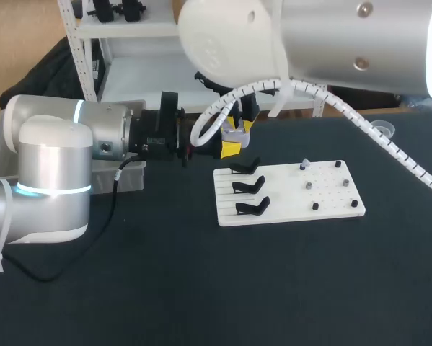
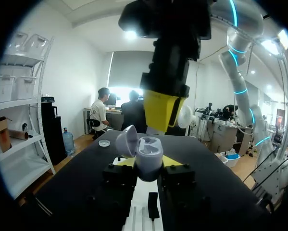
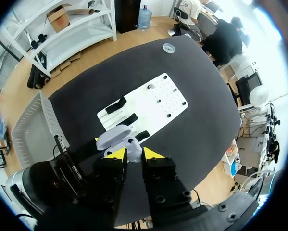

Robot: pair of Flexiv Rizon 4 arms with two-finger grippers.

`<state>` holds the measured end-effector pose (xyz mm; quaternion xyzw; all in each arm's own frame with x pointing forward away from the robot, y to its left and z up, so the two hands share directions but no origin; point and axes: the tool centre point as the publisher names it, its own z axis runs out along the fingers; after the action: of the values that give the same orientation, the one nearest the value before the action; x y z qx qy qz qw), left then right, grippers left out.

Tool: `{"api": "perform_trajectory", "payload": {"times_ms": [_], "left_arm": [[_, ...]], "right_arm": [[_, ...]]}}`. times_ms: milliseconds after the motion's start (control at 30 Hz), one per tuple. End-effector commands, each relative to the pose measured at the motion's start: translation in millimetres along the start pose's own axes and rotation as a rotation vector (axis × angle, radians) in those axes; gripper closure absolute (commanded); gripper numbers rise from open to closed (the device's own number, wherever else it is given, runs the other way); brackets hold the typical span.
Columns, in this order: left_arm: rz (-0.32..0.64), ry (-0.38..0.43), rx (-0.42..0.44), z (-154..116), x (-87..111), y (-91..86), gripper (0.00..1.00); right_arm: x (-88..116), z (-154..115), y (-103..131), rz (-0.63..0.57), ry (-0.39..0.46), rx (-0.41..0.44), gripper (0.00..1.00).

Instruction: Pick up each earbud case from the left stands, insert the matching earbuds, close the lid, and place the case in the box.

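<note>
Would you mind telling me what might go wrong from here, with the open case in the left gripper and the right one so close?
The earbud case is pinched only low on its body by the left gripper; a push from above may slide it out. Its open lid juts sideways just beneath the right gripper, which might knock it or twist the case.

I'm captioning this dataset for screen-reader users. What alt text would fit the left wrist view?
The left gripper holds a pale grey earbud case between its fingers, lid open, with the right gripper hanging just above it. Below the case lies a white board with a black stand, on the dark table.
</note>
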<state>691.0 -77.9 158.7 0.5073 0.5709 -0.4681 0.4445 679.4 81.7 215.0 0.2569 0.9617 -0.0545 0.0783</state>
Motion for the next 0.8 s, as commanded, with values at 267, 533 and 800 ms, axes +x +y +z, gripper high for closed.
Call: {"api": "perform_trajectory", "payload": {"times_ms": [267,533,800], "left_arm": [[0.001,-0.002,0.001,-0.2,0.4,0.5,1.0],[0.001,-0.002,0.001,-0.2,0.4,0.5,1.0],[0.001,-0.002,0.001,-0.2,0.4,0.5,1.0]], "right_arm": [[-1.2,1.1,6.3,-0.009,0.008,0.001,1.0],[-1.7,2.7,6.4,-0.008,0.014,0.005,1.0],[0.2,5.2,5.9,-0.008,0.022,0.007,1.0]]}}
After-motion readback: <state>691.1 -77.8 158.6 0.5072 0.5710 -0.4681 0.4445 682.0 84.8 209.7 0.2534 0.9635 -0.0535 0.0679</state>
